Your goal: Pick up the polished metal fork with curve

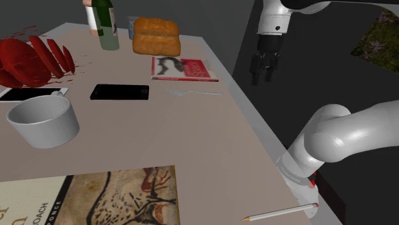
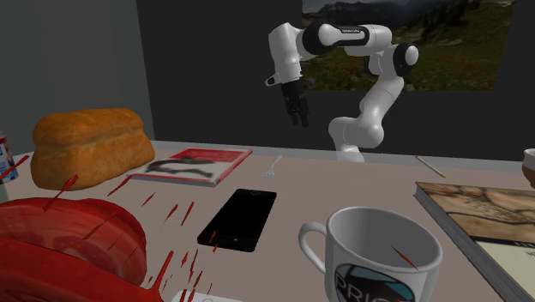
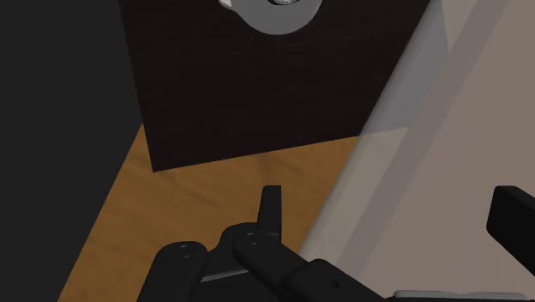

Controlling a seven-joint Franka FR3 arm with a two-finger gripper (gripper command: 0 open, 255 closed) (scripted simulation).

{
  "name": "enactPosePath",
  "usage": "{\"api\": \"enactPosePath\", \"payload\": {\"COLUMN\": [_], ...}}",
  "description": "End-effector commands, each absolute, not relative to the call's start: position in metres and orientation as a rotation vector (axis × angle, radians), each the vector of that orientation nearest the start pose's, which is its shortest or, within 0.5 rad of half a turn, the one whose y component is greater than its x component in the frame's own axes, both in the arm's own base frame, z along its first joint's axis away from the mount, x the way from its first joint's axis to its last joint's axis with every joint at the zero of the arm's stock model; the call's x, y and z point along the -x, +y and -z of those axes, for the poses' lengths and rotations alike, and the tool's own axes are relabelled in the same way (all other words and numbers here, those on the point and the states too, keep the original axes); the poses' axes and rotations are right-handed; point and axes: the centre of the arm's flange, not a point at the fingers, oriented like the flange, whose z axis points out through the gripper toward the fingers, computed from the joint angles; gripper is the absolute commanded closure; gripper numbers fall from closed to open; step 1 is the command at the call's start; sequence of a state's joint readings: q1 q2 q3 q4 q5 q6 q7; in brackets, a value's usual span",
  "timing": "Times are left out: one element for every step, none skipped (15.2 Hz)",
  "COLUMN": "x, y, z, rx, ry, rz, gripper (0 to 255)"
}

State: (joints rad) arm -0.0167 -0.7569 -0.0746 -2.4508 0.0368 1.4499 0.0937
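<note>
Arm hovering off the table edge, fork not yet reached.
Table [image 1: 192, 147] is carrying clutter; white arm [image 1: 345, 134] is hanging its gripper [image 1: 264, 67] high beside that edge, fingers [image 3: 271, 206] standing wide apart, gripping nothing. Thin pale fork [image 1: 192, 93] is lying flat just beside the red magazine [image 1: 184, 68], near the black phone [image 1: 119, 92], well apart from the gripper. Probably best: moving over the handle, setting the jaws across it, descending low.
</note>
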Motion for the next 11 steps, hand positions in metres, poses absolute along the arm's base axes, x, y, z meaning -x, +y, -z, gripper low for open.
{"api": "enactPosePath", "payload": {"x": [-0.293, -0.303, -0.314, -0.324, -0.334, -0.344, -0.353, -0.363, -0.372, -0.381, -0.389], "y": [-0.027, -0.021, -0.015, -0.009, -0.003, 0.004, 0.011, 0.019, 0.027, 0.035, 0.044], "z": [-0.529, -0.526, -0.523, -0.520, -0.518, -0.516, -0.514, -0.512, -0.510, -0.508, -0.507], "rx": [3.024, 3.032, 3.040, 3.045, 3.050, 3.054, 3.056, 3.058, 3.058, 3.057, 3.055], "ry": [0.240, 0.183, 0.125, 0.068, 0.010, -0.047, -0.105, -0.163, -0.221, -0.278, -0.336], "rz": [-0.376, -0.358, -0.340, -0.322, -0.303, -0.285, -0.266, -0.248, -0.229, -0.210, -0.191], "gripper": [0, 0, 0, 0, 0, 0, 0, 0, 0, 0, 0]}}
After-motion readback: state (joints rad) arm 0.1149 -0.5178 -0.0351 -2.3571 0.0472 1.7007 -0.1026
